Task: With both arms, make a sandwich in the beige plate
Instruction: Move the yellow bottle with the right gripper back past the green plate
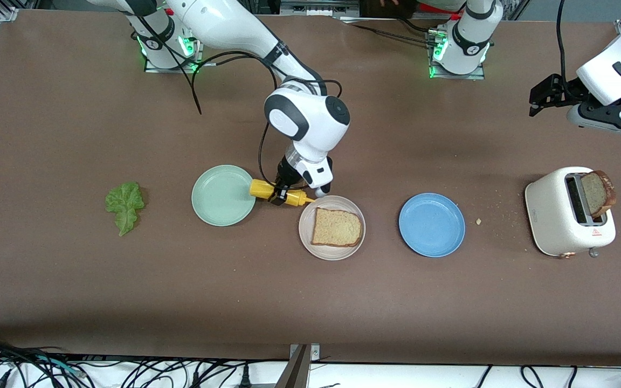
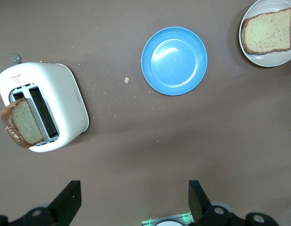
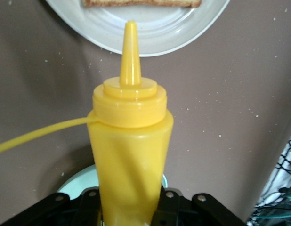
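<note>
A round, pale beige plate [image 1: 306,233] sits mid-surface between a mint-green plate [image 1: 222,195] and a blue plate [image 1: 432,224], holding one squarish brown bread slice [image 1: 336,227] with a darker crust. The right gripper [image 1: 283,195] hovers beside its rim, jaws clamped on a yellow squeeze bottle [image 1: 281,193] aimed at the plate. The left gripper [image 1: 542,98] waits, jaws wide, near the toaster [image 1: 558,226]

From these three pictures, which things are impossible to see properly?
- Yellow bottle: its base is cut off by the right wrist view's edge; the right hand covers its middle in the front view.
- Bread slice: underside hidden against the beige plate.
- Toaster slots: interior too dark.
</note>
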{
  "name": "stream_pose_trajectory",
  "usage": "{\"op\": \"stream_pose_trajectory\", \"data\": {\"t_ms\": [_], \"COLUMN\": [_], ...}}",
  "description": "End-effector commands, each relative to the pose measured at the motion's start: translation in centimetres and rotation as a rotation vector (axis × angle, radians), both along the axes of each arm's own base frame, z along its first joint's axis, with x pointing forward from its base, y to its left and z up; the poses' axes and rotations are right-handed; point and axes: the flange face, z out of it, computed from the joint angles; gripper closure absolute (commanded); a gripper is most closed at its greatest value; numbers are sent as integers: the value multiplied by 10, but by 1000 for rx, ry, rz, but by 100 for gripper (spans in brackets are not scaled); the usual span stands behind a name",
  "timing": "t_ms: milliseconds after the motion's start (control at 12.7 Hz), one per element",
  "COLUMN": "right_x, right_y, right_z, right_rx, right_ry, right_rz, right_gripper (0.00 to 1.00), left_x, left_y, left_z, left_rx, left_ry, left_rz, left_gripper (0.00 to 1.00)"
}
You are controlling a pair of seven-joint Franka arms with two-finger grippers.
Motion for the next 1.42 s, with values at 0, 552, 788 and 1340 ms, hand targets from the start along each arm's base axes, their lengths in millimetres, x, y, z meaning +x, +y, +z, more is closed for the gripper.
{"op": "stream_pose_trajectory", "data": {"t_ms": [0,552,788,1340], "right_x": [20,63,69,92], "right_y": [-24,-114,-149,-246], "right_z": [49,117,128,130], "right_rx": [113,471,610,884], "right_ry": [51,267,359,551], "right_rz": [-79,-323,-436,-369], "right_gripper": [67,67,67,67], "left_x": [-6,-7,-7,-2], "left_y": [5,4,4,6], "left_z": [4,4,4,-5], "left_rx": [9,10,11,18], "left_ry": [10,14,16,33], "left_rz": [-16,-19,-17,-12], "left_gripper": [0,0,0,0]}}
